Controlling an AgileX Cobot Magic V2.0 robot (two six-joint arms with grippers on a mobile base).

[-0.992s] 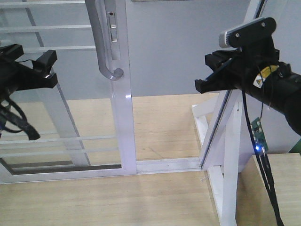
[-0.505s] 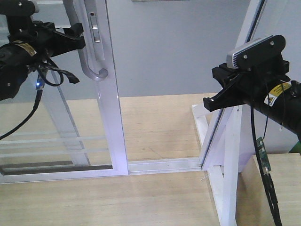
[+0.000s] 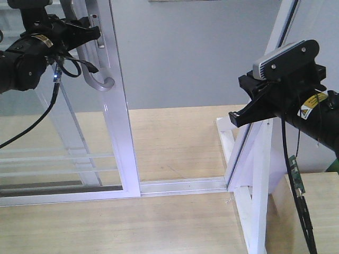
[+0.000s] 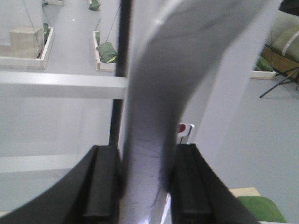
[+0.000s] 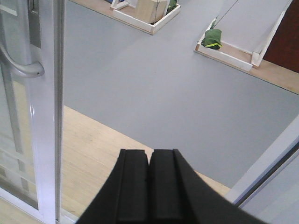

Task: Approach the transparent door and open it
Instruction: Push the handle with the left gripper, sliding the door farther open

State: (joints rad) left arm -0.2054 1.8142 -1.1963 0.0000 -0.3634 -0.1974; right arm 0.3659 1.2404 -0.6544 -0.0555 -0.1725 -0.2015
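- We see the transparent door (image 3: 121,121) on the left of the front view: a tall glass panel in a glossy white frame, standing upright in its track on the wooden floor (image 3: 180,137).
- Thin white bars (image 3: 58,159) cross its glass horizontally, low down.
- Its curved grey handle (image 3: 100,80) runs down the right-hand frame member and hooks outward at the bottom.
- The left tool (image 3: 87,33) is high up at the door, on the upper part of the handle, with its arm reaching in from the left edge of the view.
- From the left wrist we see one black finger (image 4: 100,182) on each side of the handle (image 4: 154,93). Both press against the metal, so the left tool is clamped around the handle.
- The right tool (image 5: 150,156) has its two fingers pressed together with only a seam between them, and it holds nothing.
- In the front view the right tool hangs in the air at mid-height on the right, well apart from the door, with a grey camera (image 3: 286,55) mounted on top of it.
- Just behind and below it stands a second panel (image 3: 265,153), white-framed and set at an angle to the door.
- Between the door's edge and that panel the track lies open, and a grey floor (image 3: 201,53) shows beyond it.
- From the right wrist the door frame (image 5: 46,116) stands at the far left, with the hooked end of the handle beside it.
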